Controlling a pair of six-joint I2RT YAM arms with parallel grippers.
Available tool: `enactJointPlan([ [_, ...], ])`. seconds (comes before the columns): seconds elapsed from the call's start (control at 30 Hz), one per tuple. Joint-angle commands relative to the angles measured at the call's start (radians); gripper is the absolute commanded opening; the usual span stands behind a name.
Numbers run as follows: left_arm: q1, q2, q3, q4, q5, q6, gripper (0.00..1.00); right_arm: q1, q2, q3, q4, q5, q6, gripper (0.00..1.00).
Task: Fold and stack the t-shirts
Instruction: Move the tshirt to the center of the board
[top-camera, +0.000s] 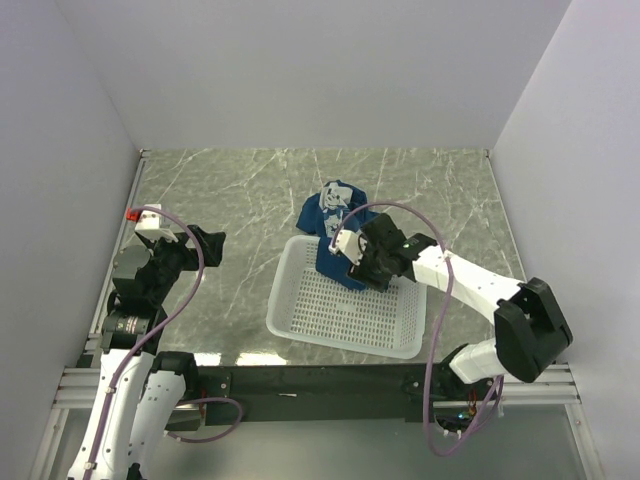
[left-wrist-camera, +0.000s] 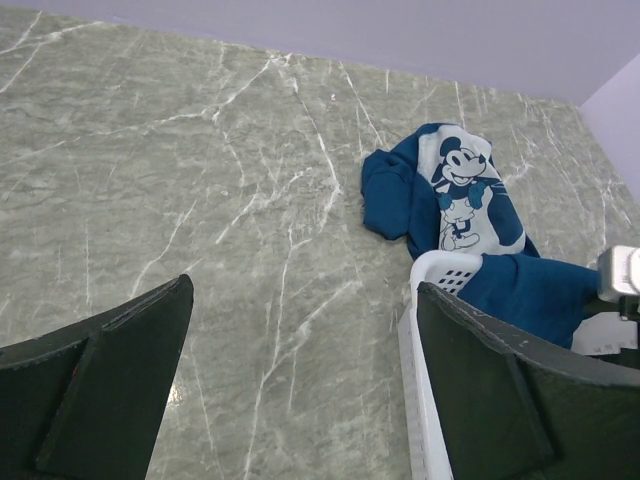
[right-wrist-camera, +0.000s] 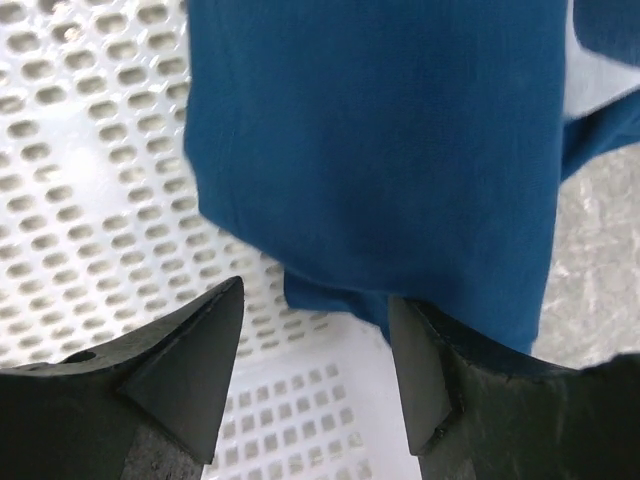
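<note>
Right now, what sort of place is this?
Probably a lab test cell: bare white walls box in a marble-look table holding just a mesh basket and a t-shirt.

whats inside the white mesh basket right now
One end of the blue t-shirt drapes over the far rim into the basket; elsewhere bare mesh floor. Anything under that cloth or the right pincer above it is hidden.

right wrist: t-shirt (right-wrist-camera: 380, 150) blurred, cut off at top edge | left wrist: basket (left-wrist-camera: 415, 380) partly behind fingers (left-wrist-camera: 500, 400), cut off below
</note>
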Motion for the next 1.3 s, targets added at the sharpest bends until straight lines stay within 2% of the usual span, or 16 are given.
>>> enactJointPlan([
  [0.0,0.001,-0.002,0.0,0.045,0.02,-0.001,0.99,0.028,0.048,-0.013,0.086,0.069,-0.002,0.66],
  [0.1,0.001,-0.004,0.0,0.045,0.021,-0.001,0.99,0.052,0.09,-0.024,0.146,0.11,0.015,0.68],
  [0.27,0.001,-0.001,0.0,0.042,0.021,-0.001,0.99,0.057,0.19,0.065,0.144,0.055,0.141,0.68],
  [0.33,0.001,-0.004,0.0,0.042,0.021,-0.003,0.99,0.057,0.208,0.084,0.16,0.057,0.164,0.65],
  [0.37,0.001,-0.005,0.0,0.043,0.021,-0.003,0.99,0.057,0.223,0.09,0.16,0.058,0.188,0.6],
  [0.4,0.001,-0.007,-0.002,0.045,0.023,-0.003,0.99,0.057,0.231,0.103,0.158,0.041,0.192,0.36],
  [0.47,0.001,-0.007,-0.002,0.046,0.023,-0.003,0.99,0.057,0.221,0.11,0.148,0.026,0.199,0.06],
  [0.5,0.001,-0.007,-0.002,0.045,0.023,-0.003,1.0,0.058,0.205,0.119,0.145,-0.008,0.195,0.0],
  [0.6,0.001,-0.007,-0.002,0.046,0.026,-0.003,0.99,0.042,0.109,0.174,0.103,-0.101,0.158,0.0],
  [0.7,0.001,-0.004,-0.005,0.048,0.03,-0.001,0.99,-0.014,0.039,0.293,0.103,-0.112,0.178,0.0],
  [0.9,0.001,-0.009,-0.002,0.045,0.021,-0.003,0.99,-0.17,0.076,0.476,0.249,-0.008,0.337,0.0],
  [1.1,0.001,-0.002,-0.002,0.046,0.03,-0.003,0.99,-0.178,0.165,0.544,0.276,0.073,0.368,0.0],
  [1.27,0.001,-0.002,-0.005,0.046,0.035,-0.004,0.99,-0.202,0.211,0.605,0.402,0.314,0.461,0.0],
])
